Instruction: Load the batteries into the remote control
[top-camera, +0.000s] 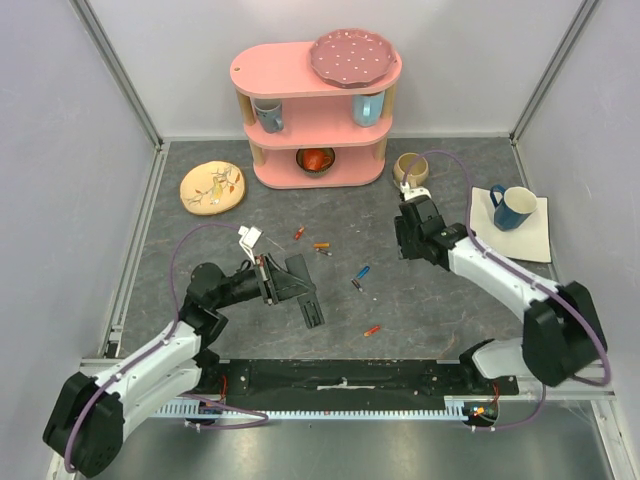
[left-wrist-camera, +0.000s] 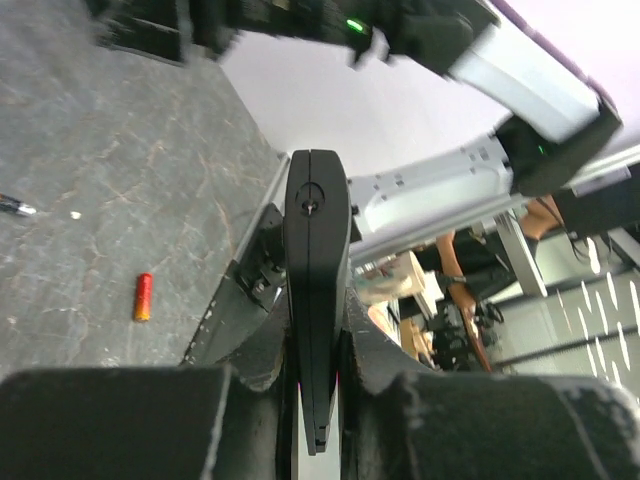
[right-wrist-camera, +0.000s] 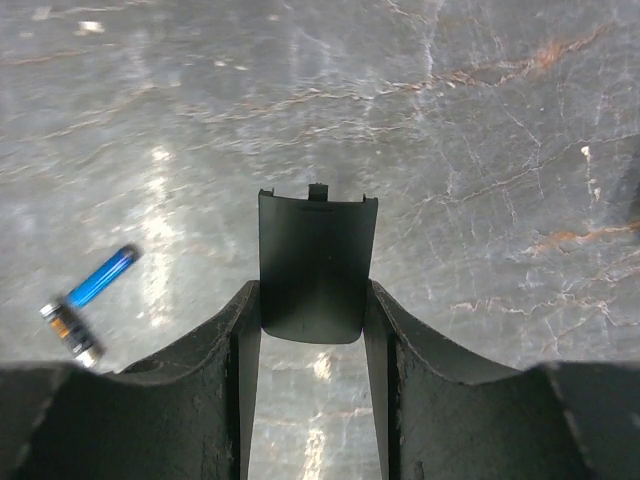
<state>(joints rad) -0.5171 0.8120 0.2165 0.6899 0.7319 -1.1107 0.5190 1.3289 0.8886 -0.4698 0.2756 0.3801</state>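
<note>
My left gripper (top-camera: 272, 281) is shut on the remote control (top-camera: 305, 293), a slim black bar held edge-on between the jaws in the left wrist view (left-wrist-camera: 316, 270). My right gripper (top-camera: 407, 243) is shut on a thin black battery cover (right-wrist-camera: 317, 265), held just above the table. Several batteries lie loose between the arms: a red one (top-camera: 298, 233), an orange one (top-camera: 321, 245), a blue one (top-camera: 363, 271) and a red one (top-camera: 372, 329). The right wrist view shows the blue battery (right-wrist-camera: 103, 277) to the left of the jaws. The left wrist view shows a red-orange battery (left-wrist-camera: 143, 297).
A pink shelf (top-camera: 315, 115) with a plate, mugs and a bowl stands at the back. A yellow plate (top-camera: 212, 187) lies at the back left. A beige mug (top-camera: 410, 168) and a blue mug (top-camera: 515, 207) on a white napkin stand at the right.
</note>
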